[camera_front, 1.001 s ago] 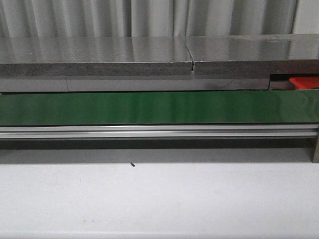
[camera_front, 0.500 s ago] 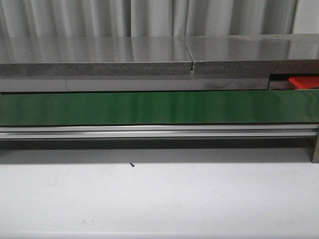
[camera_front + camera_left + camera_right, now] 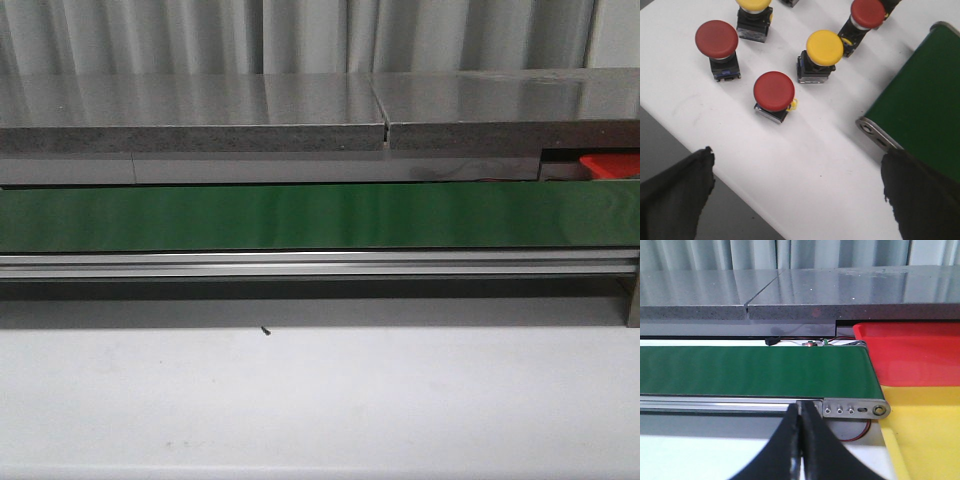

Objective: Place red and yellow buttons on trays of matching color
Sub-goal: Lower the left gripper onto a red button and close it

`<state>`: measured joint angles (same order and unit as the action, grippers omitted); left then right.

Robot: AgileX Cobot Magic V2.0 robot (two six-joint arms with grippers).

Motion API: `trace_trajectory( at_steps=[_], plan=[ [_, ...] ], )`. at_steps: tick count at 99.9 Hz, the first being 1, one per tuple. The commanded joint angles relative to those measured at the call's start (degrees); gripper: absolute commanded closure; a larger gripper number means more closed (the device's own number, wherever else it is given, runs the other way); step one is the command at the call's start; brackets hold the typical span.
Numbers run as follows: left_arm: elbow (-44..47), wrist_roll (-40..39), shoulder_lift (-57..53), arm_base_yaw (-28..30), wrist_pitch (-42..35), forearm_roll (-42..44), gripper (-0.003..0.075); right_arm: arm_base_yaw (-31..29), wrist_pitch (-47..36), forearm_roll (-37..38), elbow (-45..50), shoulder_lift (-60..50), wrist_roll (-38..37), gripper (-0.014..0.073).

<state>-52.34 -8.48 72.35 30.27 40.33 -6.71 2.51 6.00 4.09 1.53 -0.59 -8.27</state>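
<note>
Colours across belt, trays and buttons

Deep green belt on silver rail, above white table; grey speckled slab and pale grey curtain behind. Bright red tray beside plain yellow tray. Red caps and yellow caps on black button bodies. Black fingers.

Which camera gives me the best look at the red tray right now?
The right wrist view: the red tray fills its corner beyond the green belt, with a yellow tray adjoining. The front view catches only a sliver at its right edge; the left wrist view shows none.
</note>
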Motion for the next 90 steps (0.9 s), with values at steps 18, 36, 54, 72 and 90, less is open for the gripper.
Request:
trace_trajectory(
  at_steps=[18, 36, 54, 72, 90],
  plan=[
    [-7.6, 0.1, 9.5, 0.1, -0.3, 2.4, 0.0068, -0.3, -4.5, 0.6, 0.0, -1.0, 0.0, 0.0661],
    [-8.2, 0.1, 13.8, 0.1, -1.9, 3.7, 0.0068, -0.3, -4.5, 0.6, 0.0, -1.0, 0.0, 0.0661],
    [-8.3, 0.1, 17.3, 0.1, -4.5, 4.9, 0.0068, -0.3, -4.5, 0.6, 0.0, -1.0, 0.0, 0.0661],
    [-10.0, 0.1, 21.4, 0.1, -5.4, 4.9, 0.0068, -0.3, -4.4, 0.6, 0.0, -1.0, 0.0, 0.0661],
    [-12.4, 0.1, 25.3, 0.1, -5.2, 4.9, 0.0068, -0.3, -4.4, 0.6, 0.0, -1.0, 0.0, 0.0661]
  ],
)
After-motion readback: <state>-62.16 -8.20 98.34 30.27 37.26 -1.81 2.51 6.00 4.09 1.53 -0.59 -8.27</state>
